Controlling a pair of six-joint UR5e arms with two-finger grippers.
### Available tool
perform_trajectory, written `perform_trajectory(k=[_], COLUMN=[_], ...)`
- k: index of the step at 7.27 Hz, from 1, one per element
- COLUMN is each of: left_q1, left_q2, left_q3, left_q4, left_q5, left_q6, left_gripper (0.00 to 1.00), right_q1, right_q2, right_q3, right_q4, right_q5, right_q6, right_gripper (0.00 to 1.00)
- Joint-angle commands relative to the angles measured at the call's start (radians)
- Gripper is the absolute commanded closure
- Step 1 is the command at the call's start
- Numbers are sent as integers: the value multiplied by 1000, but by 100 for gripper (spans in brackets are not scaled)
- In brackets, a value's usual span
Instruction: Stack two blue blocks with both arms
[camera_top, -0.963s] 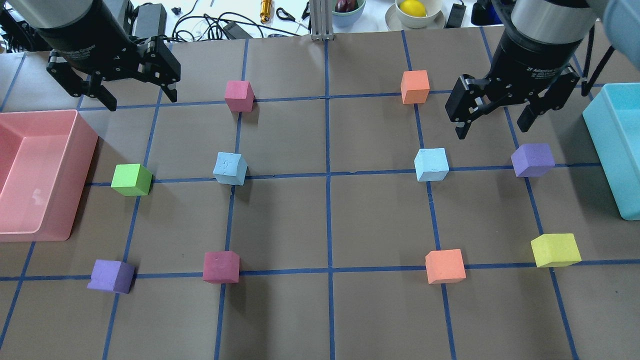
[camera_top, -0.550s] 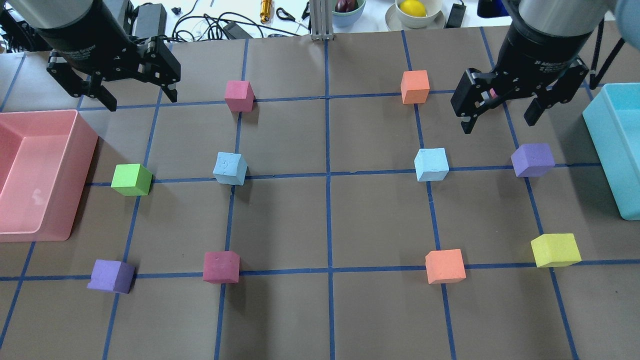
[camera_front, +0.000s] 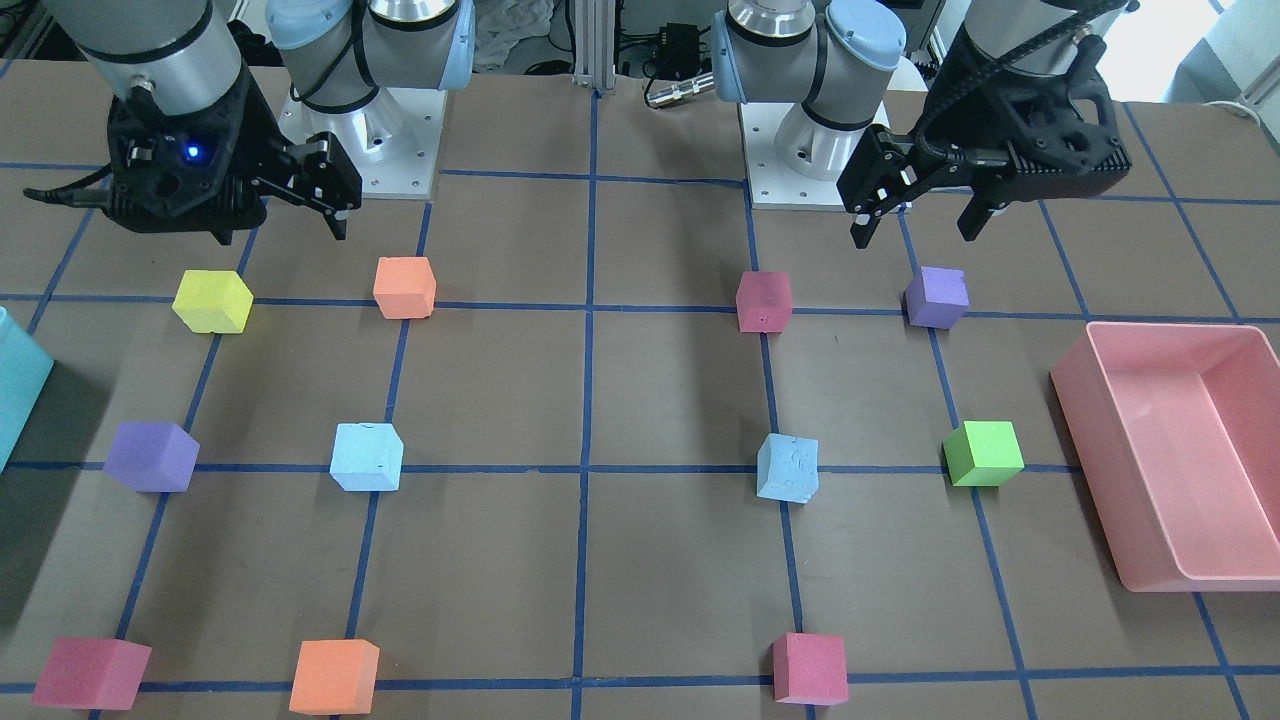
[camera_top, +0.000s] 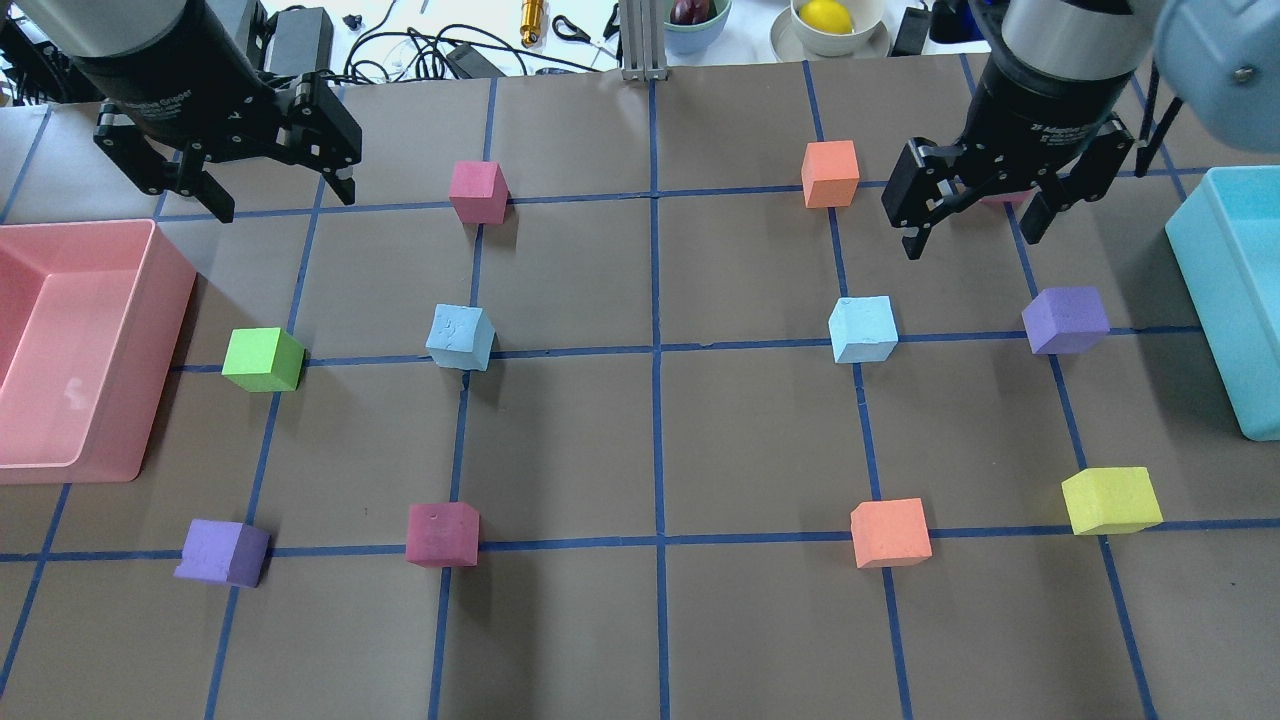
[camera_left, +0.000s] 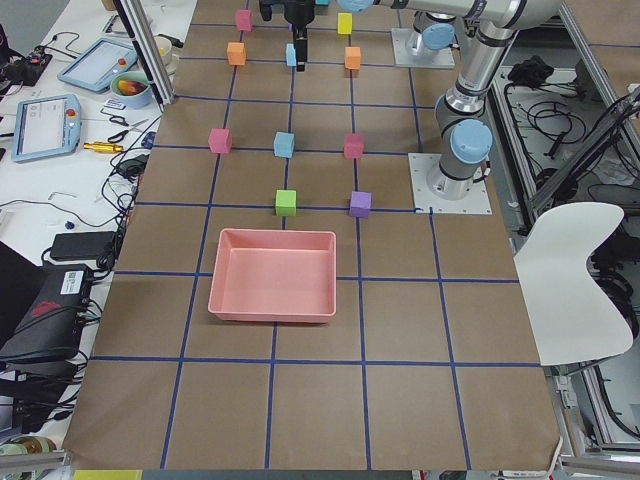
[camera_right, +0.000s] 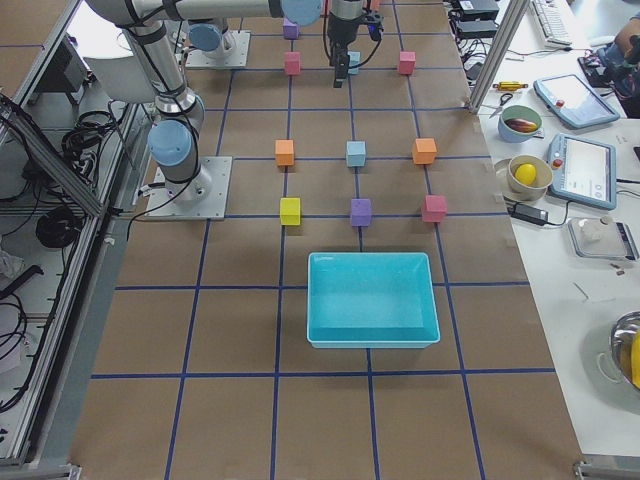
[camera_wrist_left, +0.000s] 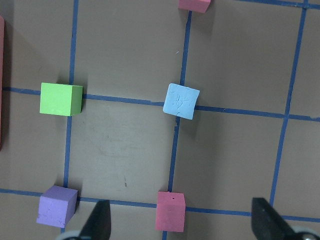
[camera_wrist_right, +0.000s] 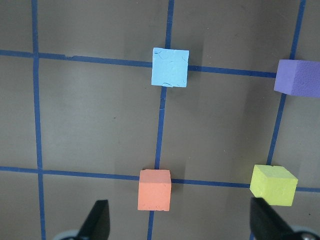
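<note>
Claws first: read left claw as spread wide and empty, hanging above the table by the far corner of the pink tray. Read right claw as equally wide and empty, seen from overhead between the far orange block and the teal bin. Locate first blue block on the left half, turned slightly askew on a tape crossing; locate second blue block on the right half, on its own crossing. Treat both as flat on the table, well apart, touched by neither claw. Note a red block almost wholly hidden behind the right claw from overhead, shown whole only in the front-facing and both side views. Note tray and bin cut off by the frame edges overhead. In each wrist view, expect only dark finger ends at the bottom edge, set far apart, rest of claw out of frame. In both side views, count claws as too small at the top edge to judge.
</note>
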Motion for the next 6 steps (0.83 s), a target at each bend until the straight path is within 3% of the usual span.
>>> perform_trajectory(k=[1,3,5,6], left_q1=[0,0,0,0], left_q2=[0,0,0,0], left_q3=[0,0,0,0], left_q4=[1,0,0,0], left_q5=[-2,-2,-4,-4], left_q6=[0,0,0,0], left_gripper=[0,0,0,0], right_q1=[-3,-7,-5,-5], right_q2=[33,69,176,183], right_q3=[8,35,83,104], right_q4=[-35,-71,-299,-326], right_q5=[0,14,9,12], right_q6=[-7,10,-4,-2], right_gripper=[0,0,0,0])
